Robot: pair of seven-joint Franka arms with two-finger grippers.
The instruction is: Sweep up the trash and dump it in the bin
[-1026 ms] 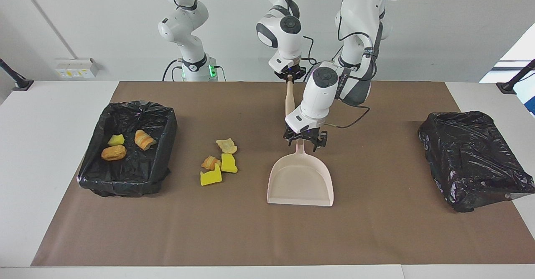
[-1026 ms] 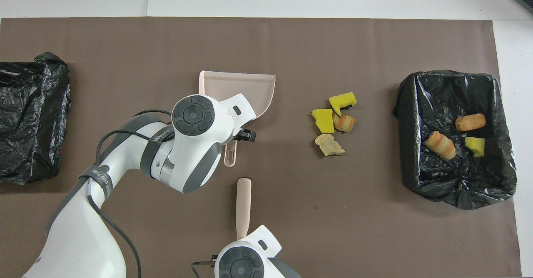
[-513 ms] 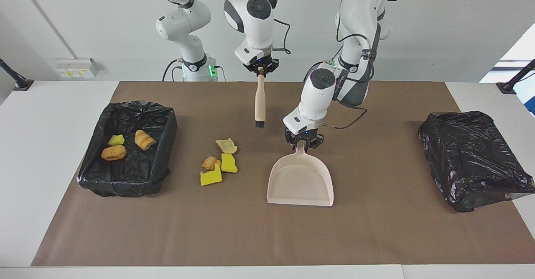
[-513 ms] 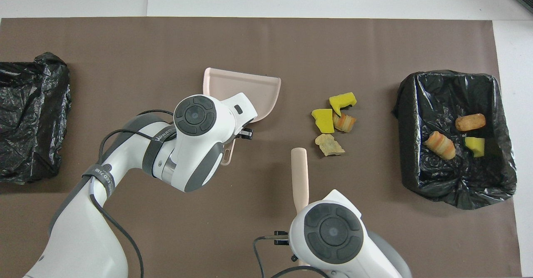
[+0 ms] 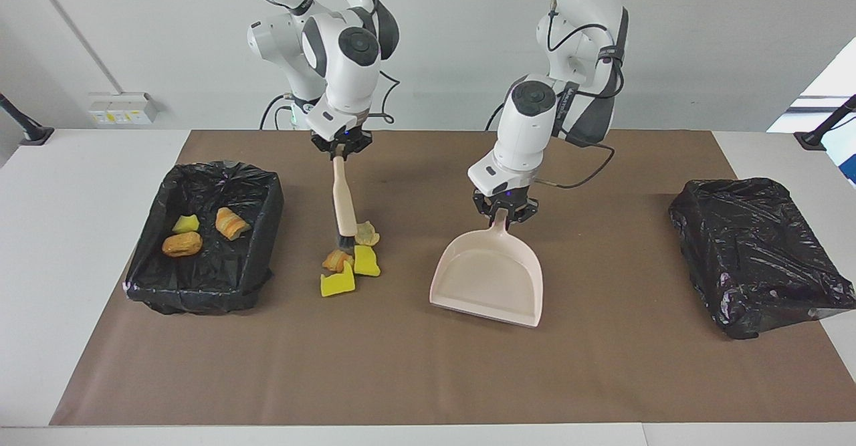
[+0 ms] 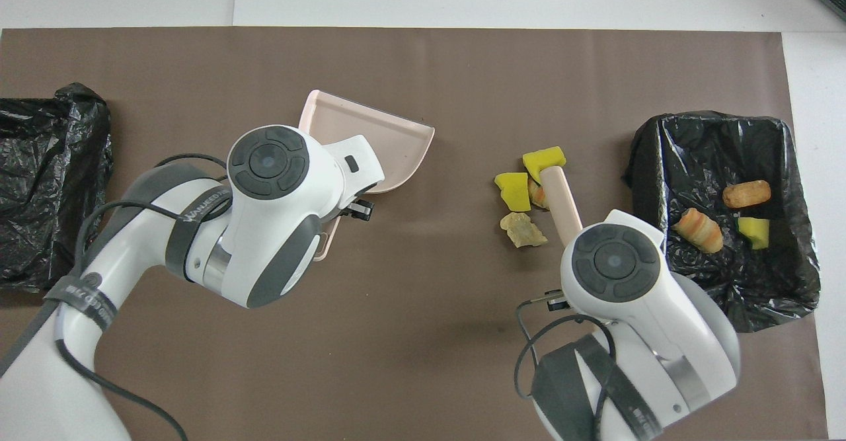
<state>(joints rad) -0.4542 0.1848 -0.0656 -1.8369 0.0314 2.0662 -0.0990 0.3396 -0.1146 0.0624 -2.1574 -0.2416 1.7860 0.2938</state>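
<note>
Facing view, four scraps (image 5: 350,263) on mat, three in bin (image 5: 200,235), left gripper (image 5: 503,212) gripping dustpan (image 5: 487,279), right gripper (image 5: 341,151) gripping brush (image 5: 344,206).

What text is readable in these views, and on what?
"WANEED": partly legible on the band around the left arm, overhead view.
Print on the lower band of that arm: too blurred to read.
Yellow labels on the wall socket: too small to read.

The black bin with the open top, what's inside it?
Inside the black-lined bin lie three scraps: a yellow foam chunk, a brown bread lump and a striped orange roll. The crumpled liner could hide something smaller in its folds.
</note>
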